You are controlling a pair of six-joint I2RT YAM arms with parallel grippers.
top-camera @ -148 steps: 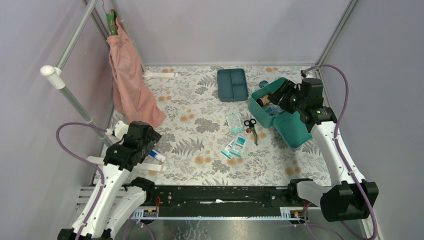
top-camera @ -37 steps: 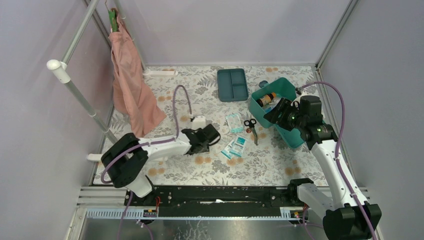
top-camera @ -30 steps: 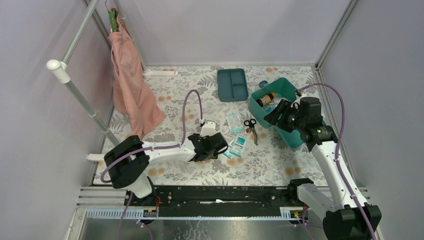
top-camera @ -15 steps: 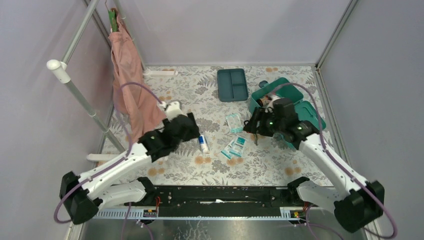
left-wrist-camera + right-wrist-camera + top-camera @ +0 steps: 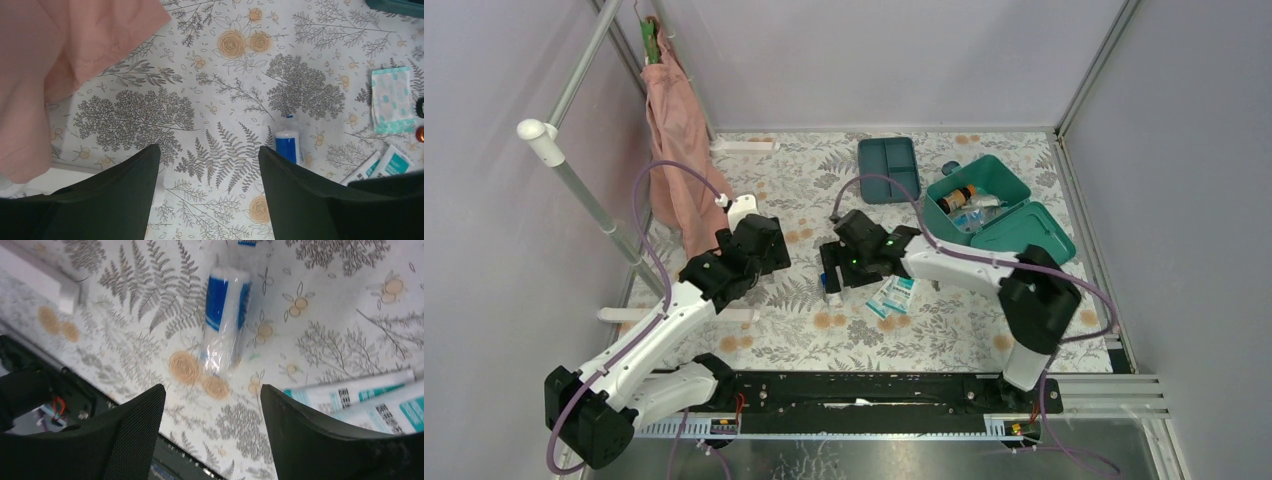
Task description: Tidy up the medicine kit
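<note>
a robot test cell in a lab, not a home. plain grey-lilac panel walls [image 5: 874, 60] close in three sides, held by bare aluminium posts [image 5: 1096, 70]. the counter [image 5: 774, 340] wears a floral cloth, yet two white-and-black robot arms, the left arm [image 5: 644, 335] and the right arm [image 5: 954, 268], are bolted to a black rail [image 5: 864, 390] at its near edge, with purple cables [image 5: 874, 178] looping off them. a pink cloth [image 5: 674, 150] hangs beside a slanted metal pole [image 5: 584, 198], and a teal medicine kit [image 5: 1024, 235] lies open on the counter.
</note>
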